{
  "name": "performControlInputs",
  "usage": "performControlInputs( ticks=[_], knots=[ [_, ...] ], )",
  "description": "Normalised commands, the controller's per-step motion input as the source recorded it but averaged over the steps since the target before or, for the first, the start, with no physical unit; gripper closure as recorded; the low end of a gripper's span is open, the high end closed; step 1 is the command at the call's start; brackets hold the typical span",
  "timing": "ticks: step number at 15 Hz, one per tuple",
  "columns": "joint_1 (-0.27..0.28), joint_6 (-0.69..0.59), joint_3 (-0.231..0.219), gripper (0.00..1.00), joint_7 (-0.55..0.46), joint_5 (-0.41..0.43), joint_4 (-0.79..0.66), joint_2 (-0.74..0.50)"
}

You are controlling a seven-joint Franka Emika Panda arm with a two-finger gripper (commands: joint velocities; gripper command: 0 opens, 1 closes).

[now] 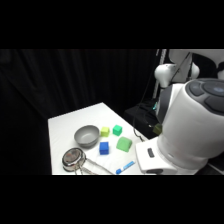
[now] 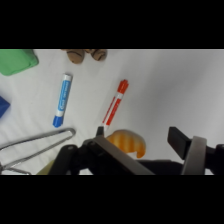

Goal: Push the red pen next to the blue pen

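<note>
Side view shows the white arm (image 1: 185,130) filling the right of the frame over the white table (image 1: 62,125), where a grey bowl (image 1: 86,135), a green block (image 1: 124,144) and a blue cube (image 1: 104,147) lie. In the wrist view the gripper (image 2: 137,137) stands wide open with nothing held, its fingers apart above an orange object (image 2: 127,142). The red pen (image 2: 115,102) lies just ahead of the left finger, apart from the blue pen (image 2: 63,99) to its left, both roughly parallel, with metal tongs (image 2: 35,142) below the blue one.

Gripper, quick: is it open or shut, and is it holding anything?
Gripper: open, holding nothing. Its fingers stand apart above the table, near the red pen.
</note>
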Motion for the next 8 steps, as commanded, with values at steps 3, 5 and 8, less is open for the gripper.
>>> performControlInputs(
  ticks=[3,5,8],
  knots=[
    [0.106,0.13,0.0,0.0,0.15,-0.049,0.14,0.18],
    [0.088,0.23,-0.03,0.0,0.14,-0.054,0.11,0.22],
    [0.081,0.29,-0.057,0.0,0.12,-0.024,0.1,0.23]
  ],
)
